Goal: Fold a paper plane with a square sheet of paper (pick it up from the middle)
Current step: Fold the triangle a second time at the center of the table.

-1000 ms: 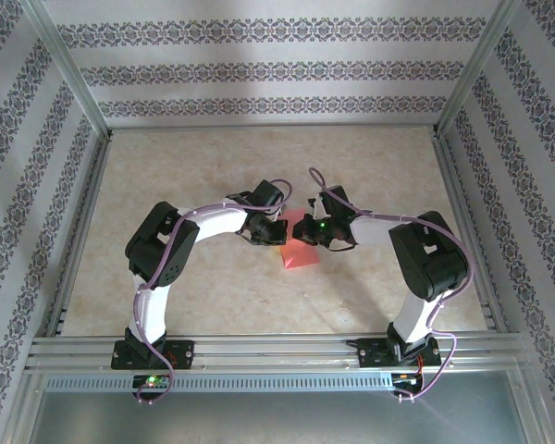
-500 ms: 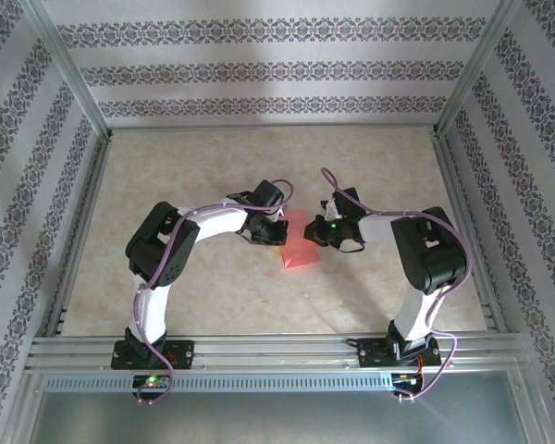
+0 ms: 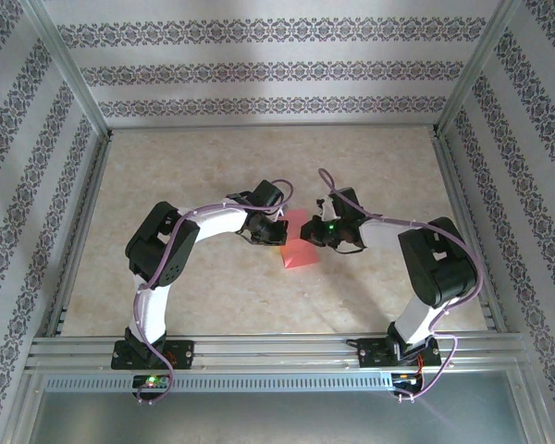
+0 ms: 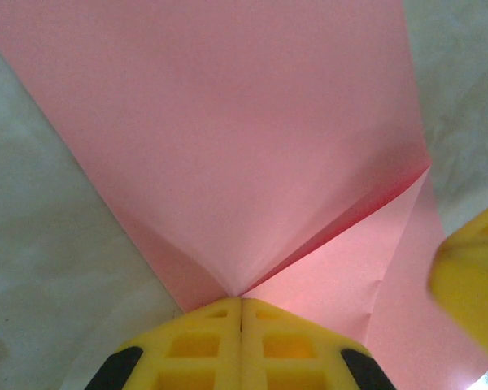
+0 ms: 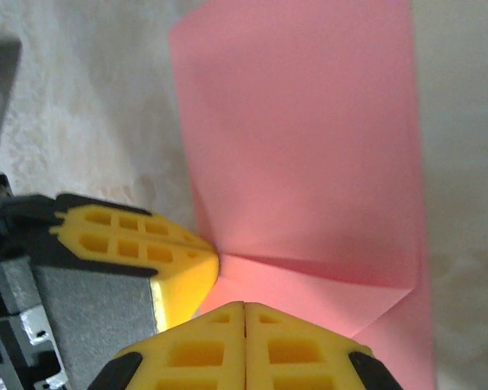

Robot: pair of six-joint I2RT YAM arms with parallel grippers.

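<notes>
The square sheet of paper [image 3: 301,252] is pink-red and lies partly folded on the table between my two grippers. In the left wrist view the paper [image 4: 228,138] has a raised flap whose crease runs straight into my left gripper [image 4: 241,302], which is shut on the paper's edge. My left gripper [image 3: 279,235] sits at the paper's left side. My right gripper [image 3: 308,233] is at its right side. In the right wrist view my right gripper [image 5: 244,309] is shut, its tips over the lower flap of the paper [image 5: 309,138], close beside the left fingers [image 5: 146,240].
The beige marbled table [image 3: 213,166] has free room all round the paper. Aluminium frame rails [image 3: 277,350] run along the near edge and up the sides. Patterned walls close in the back and both sides.
The right arm's elbow has swung to the right and its wrist has drawn back slightly from the paper. The left arm and the paper have stayed put.
</notes>
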